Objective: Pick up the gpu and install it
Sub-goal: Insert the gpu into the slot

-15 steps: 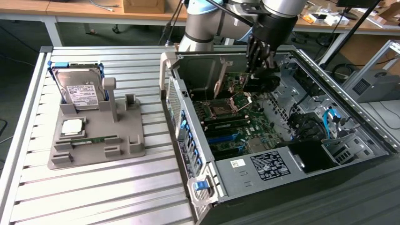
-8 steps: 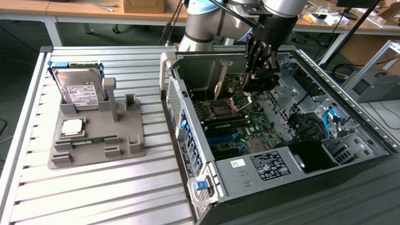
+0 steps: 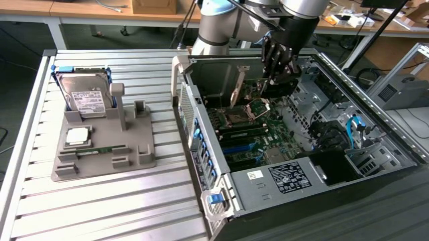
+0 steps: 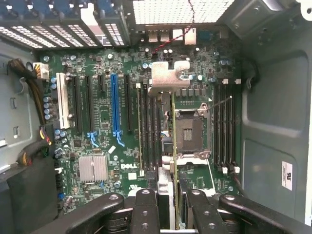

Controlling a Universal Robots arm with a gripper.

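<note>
The fingers (image 4: 145,212) pinch the gpu (image 4: 168,78) edge-on, and it hangs inside the case (image 3: 382,118), above the open socket (image 4: 189,131) and beside the blue slot (image 4: 115,102) rather than over it. The main risk, as I judge it, is that the card comes down off line, so that its lower edge or metal bracket strikes the bare socket or the black slots next to it. The thin board could also twist or slip in so narrow a grip, or the bracket could snag the case's rear wall. The case holds the board (image 4: 105,146), all its long slots bare but for one that holds a memory stick. Outside the case, on the table (image 3: 100,211), a grey tray (image 3: 100,168) holds a hard drive (image 3: 84,98) upright and a memory stick (image 3: 100,149) lying flat.
</note>
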